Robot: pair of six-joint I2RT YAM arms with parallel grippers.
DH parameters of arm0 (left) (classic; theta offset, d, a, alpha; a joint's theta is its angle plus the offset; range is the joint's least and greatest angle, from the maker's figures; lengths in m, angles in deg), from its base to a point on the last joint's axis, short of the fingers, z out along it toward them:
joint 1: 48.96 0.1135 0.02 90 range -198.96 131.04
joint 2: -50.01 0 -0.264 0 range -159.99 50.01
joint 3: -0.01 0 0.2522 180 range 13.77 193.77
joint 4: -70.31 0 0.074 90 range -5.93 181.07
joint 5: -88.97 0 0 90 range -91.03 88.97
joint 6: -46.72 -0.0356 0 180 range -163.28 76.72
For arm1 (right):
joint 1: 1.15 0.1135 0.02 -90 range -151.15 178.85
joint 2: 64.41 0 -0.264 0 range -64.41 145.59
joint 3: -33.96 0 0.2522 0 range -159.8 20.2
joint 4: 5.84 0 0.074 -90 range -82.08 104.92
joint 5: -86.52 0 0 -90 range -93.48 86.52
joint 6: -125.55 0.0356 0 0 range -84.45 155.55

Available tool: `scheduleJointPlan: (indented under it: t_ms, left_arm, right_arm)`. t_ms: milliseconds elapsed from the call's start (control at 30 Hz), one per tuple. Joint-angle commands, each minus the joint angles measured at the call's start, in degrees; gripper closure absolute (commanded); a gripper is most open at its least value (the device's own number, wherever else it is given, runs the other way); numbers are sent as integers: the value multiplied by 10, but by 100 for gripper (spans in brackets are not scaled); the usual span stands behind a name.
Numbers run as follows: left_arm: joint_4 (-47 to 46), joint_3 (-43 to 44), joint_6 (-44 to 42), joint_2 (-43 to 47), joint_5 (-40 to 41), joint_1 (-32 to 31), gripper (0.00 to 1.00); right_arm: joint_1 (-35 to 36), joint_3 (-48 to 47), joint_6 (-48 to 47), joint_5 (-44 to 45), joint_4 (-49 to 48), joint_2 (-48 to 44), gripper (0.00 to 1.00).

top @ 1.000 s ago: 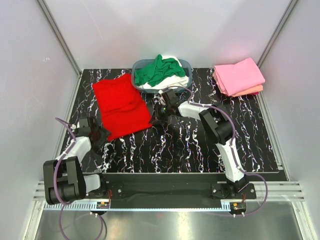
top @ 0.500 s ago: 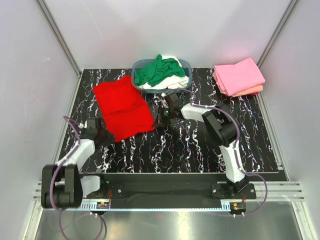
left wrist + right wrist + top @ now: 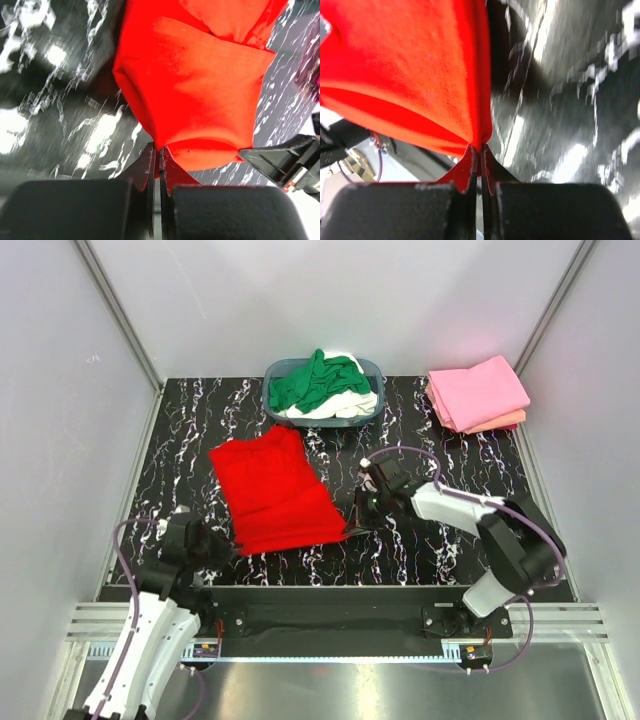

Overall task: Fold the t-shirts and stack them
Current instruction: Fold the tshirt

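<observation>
Your left gripper [image 3: 159,156] is clamped fully closed on the near-left corner of the red t-shirt [image 3: 275,495]. The cloth fans out ahead of its fingers and to their right. Your right gripper [image 3: 481,150] is pinched tight on the near-right corner, with cloth spreading ahead and to the left. The shirt's near edge is held up off the table [image 3: 400,555] between both grippers. Well beyond them, the basket [image 3: 320,421] holds the green t-shirt [image 3: 312,380] and white t-shirt [image 3: 352,405]. Far right of the right fingers, the pink t-shirt [image 3: 478,390] sits folded on the salmon t-shirt [image 3: 507,422].
</observation>
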Motion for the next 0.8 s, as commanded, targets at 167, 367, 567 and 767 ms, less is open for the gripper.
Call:
scheduleJointPlan:
  t_ms: [167, 367, 567, 767]
  left_arm:
    - [168, 21, 52, 137, -58, -3, 100]
    - [244, 98, 37, 149, -49, -2, 100]
    - [282, 153, 3, 129, -44, -2, 100]
    - [233, 201, -77, 22, -31, -2, 100]
  right_arm:
    - [29, 44, 32, 33, 96, -141, 100]
    - [65, 48, 66, 59, 163, -215, 100]
    - [68, 30, 92, 68, 221, -288, 100]
    - [68, -53, 63, 108, 248, -242, 100]
